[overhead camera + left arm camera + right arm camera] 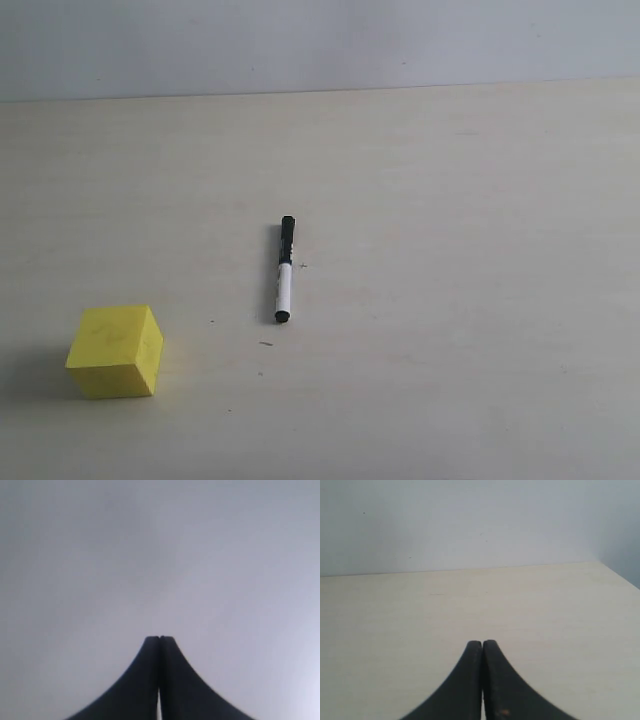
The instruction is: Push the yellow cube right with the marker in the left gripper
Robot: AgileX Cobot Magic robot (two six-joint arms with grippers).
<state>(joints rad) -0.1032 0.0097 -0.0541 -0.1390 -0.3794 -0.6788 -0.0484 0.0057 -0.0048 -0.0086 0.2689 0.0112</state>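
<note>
left pincer [159, 640] pressed fully closed, black curved fingers [145, 680] flush tip to tip, nothing gripped between. behind it only a blurred grey field, possibly wall, too soft to tell. right pincer [482, 642] likewise closed tight and empty, hovering over pale wood-toned bench [395, 620], grey wall [470, 520] beyond.

marker [285, 270] lying flat on bench near the middle of the exterior view, free of any grip. slim pen, black cap pointing toward the far edge, white barrel toward the near edge, small dark print on the barrel, black butt end.

yellow cube [115, 351] resting on bench at the near left, well apart from marker. bright matte yellow, plain faces, three of them showing, soft shadow spilling to its left.
</note>
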